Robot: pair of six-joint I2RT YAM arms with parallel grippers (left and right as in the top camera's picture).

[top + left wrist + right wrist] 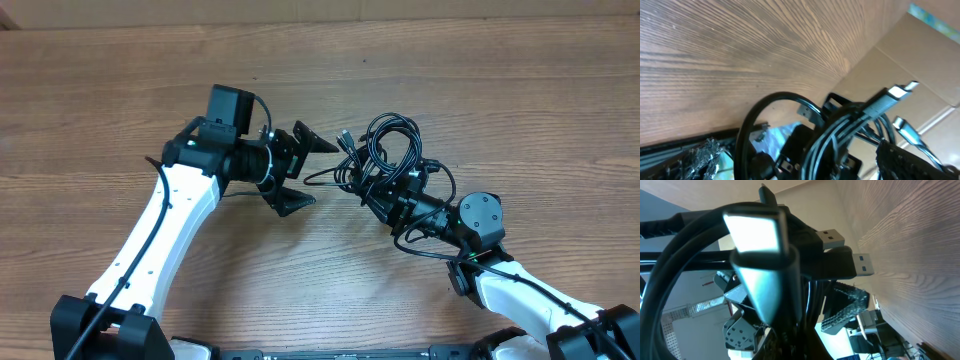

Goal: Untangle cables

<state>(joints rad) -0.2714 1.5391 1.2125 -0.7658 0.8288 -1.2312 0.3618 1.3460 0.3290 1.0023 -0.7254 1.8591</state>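
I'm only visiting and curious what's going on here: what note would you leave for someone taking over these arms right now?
Left gripper: open, empty, beside the cables.
Right gripper: shut on the cables.
Cables: one tangled bunch mid-table, between the two grippers, plugs sticking out.
Done: bunch gripped; nothing pulled free yet.
Left: separate every cable.

Thin black cables (381, 152) in tangled loops
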